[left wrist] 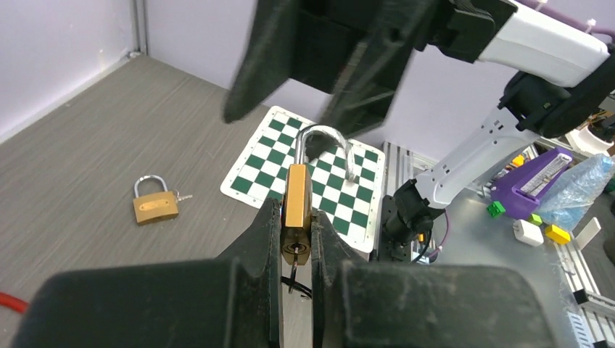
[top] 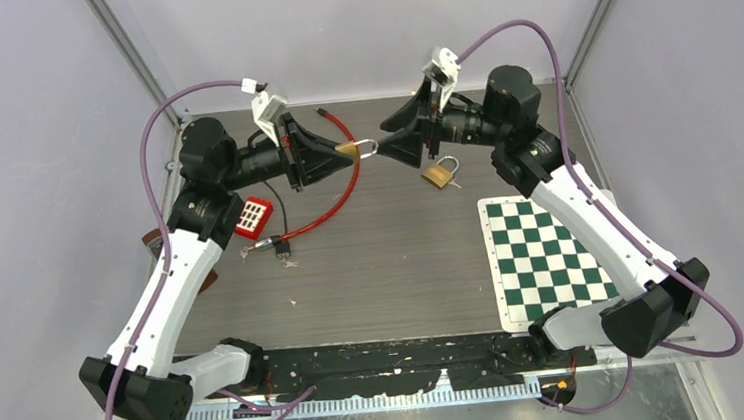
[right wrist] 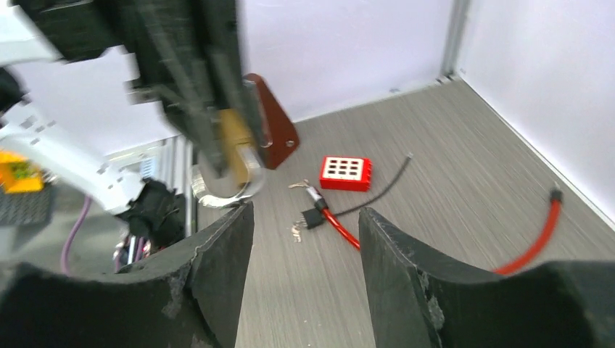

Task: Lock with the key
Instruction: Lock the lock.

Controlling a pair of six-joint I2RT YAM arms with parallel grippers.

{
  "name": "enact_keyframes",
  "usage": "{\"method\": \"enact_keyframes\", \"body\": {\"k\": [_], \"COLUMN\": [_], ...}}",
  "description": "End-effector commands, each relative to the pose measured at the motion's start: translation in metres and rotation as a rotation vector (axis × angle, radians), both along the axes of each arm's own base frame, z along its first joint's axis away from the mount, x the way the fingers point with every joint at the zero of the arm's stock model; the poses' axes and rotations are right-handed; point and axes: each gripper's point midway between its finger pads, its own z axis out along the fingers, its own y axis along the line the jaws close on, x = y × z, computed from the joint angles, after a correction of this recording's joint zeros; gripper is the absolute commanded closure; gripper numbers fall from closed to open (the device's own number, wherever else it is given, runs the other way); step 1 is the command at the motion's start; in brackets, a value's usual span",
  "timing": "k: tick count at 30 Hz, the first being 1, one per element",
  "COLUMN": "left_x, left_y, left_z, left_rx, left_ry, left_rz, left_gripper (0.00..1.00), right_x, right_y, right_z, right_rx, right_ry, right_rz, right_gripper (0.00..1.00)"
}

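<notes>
Brass padlock (left wrist: 297,196) pinched in left gripper (left wrist: 296,233), shackle (left wrist: 321,130) looks open; right gripper (top: 383,149) spread beside it, locking not done.

Right tool (right wrist: 304,214) open; padlock (right wrist: 236,147) close ahead, blurred.

I'm working in a robotics lab cell: plain white walls (top: 353,21) on aluminium posts (top: 130,58) box in my grey table (top: 392,259), with a chequered mat (top: 548,261) at four o'clock and black tape (top: 381,370) along the edge at six.
</notes>
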Motion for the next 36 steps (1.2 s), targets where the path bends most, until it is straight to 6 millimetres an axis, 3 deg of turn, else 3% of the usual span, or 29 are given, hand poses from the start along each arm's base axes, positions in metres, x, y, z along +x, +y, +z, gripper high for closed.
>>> {"method": "enact_keyframes", "body": {"k": [1, 8, 13, 17, 24, 30, 36], "left_x": [0.002, -0.003, -0.008, -0.012, -0.004, -0.002, 0.006], "left_y": [-0.002, -0.002, 0.000, 0.002, 0.003, 0.004, 0.007], "left_z": [0.014, 0.014, 0.023, 0.022, 0.018, 0.026, 0.028], "left_rx": [-0.028, -0.027, -0.048, -0.047, -0.018, -0.031, -0.026], "left_ry": [0.040, 0.045, -0.036, -0.106, -0.150, -0.187, -0.170], "left_rz": [-0.017, -0.039, -0.045, -0.048, -0.011, 0.008, 0.055], "left_gripper": [1.00, 1.00, 1.00, 1.00, 1.00, 1.00, 1.00], "right_x": [-0.051, -0.058, -0.045, -0.034, -0.035, -0.011, -0.010], "right_y": [-0.001, 0.001, 0.002, 0.005, 0.007, 0.015, 0.019], "right_z": [0.039, 0.037, 0.037, 0.050, 0.077, 0.054, 0.035], "right_rx": [0.097, 0.074, 0.077, 0.142, 0.287, 0.228, 0.185], "right_ry": [-0.266, -0.286, -0.238, -0.143, 0.048, 0.235, 0.286], "right_rz": [0.261, 0.305, 0.242, 0.187, 0.178, 0.100, 0.109], "right_gripper": [0.38, 0.35, 0.32, 0.29, 0.20, 0.22, 0.31]}}
